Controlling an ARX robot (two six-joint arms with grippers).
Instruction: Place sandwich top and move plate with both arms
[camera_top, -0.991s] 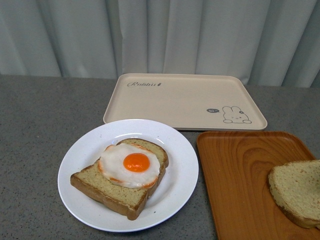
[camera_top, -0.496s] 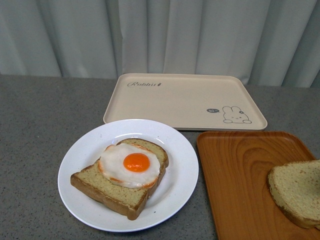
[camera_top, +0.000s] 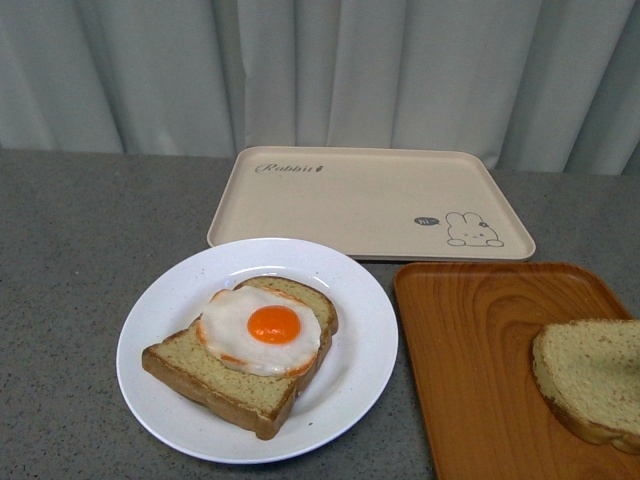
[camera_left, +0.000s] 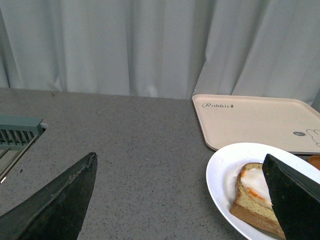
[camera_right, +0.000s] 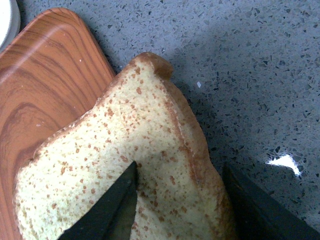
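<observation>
The sandwich top (camera_top: 592, 380) is a plain tan slice at the right edge of the front view, over the orange-brown wood-grain tray (camera_top: 480, 350). In the right wrist view my right gripper (camera_right: 180, 200) is closing on the sandwich top (camera_right: 125, 165), one black finger on its face and one past its crust. The white plate (camera_top: 345, 385) sits left of the tray and holds a slice with a fried egg (camera_top: 262, 330). My left gripper (camera_left: 185, 200) is open and empty above the table, left of the plate (camera_left: 220, 175). Neither arm shows in the front view.
A beige rabbit-print tray (camera_top: 370, 200) lies behind the plate. Grey speckled table (camera_top: 70, 260) extends left. A grey-green grille (camera_left: 20, 132) sits at the table's edge in the left wrist view. White curtains hang behind.
The sandwich top has shifted slightly: its left edge has moved a little left and its lower edge has risen in the front view. The plate and both trays stay put.
</observation>
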